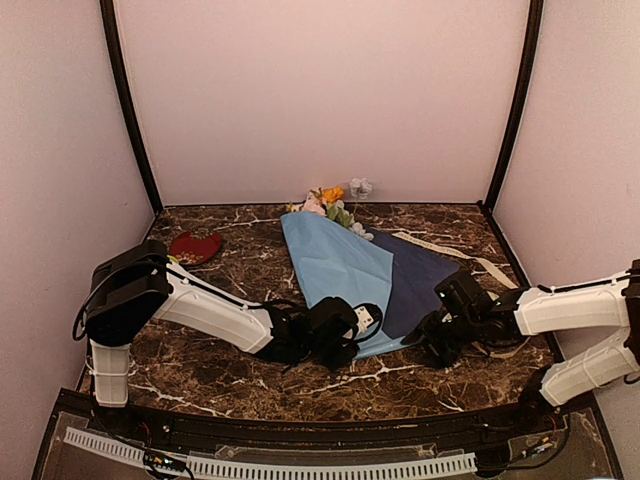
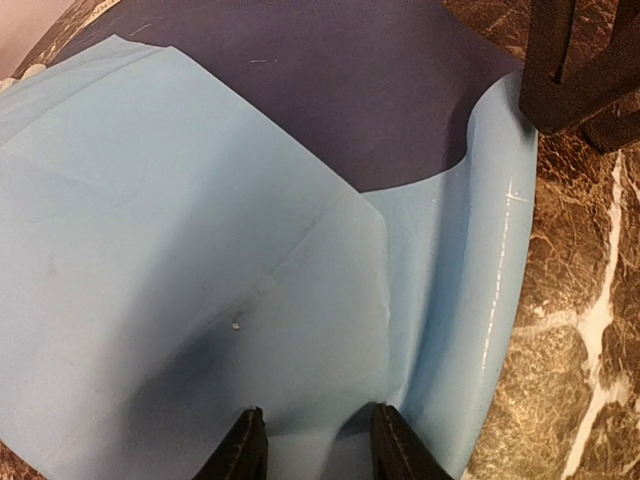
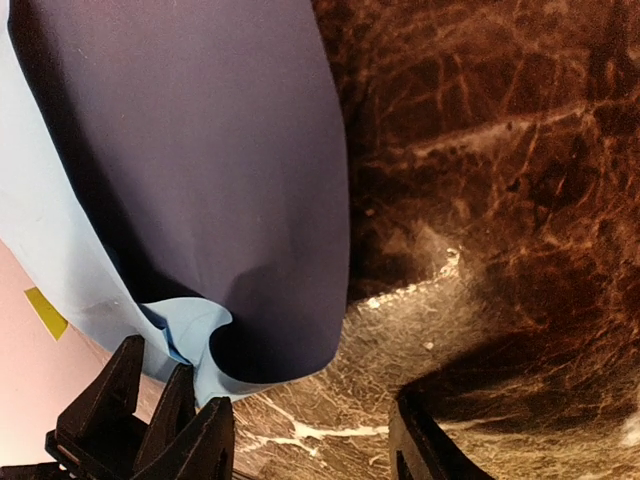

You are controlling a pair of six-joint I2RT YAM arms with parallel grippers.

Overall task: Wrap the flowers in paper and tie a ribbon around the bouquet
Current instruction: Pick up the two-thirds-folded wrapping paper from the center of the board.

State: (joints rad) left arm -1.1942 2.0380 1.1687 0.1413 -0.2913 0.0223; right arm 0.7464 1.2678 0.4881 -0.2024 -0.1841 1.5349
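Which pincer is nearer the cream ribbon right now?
Right. The right pincer sits just nearside of the ribbon, by the navy flap of the paper; the left pincer lies across it, on the light-blue side.

Right wrist view. A large thin sheet of paper (image 3: 200, 150), dark navy on its upper face and light blue beneath, lies on the brown, white-veined marble worktop (image 3: 500, 150). Its near corner curls up, exposing the blue. The black two-fingered right pincer (image 3: 310, 425) stands open, with bare worktop between its fingers. The curled corner sits just above the ribbed finger at lower left.
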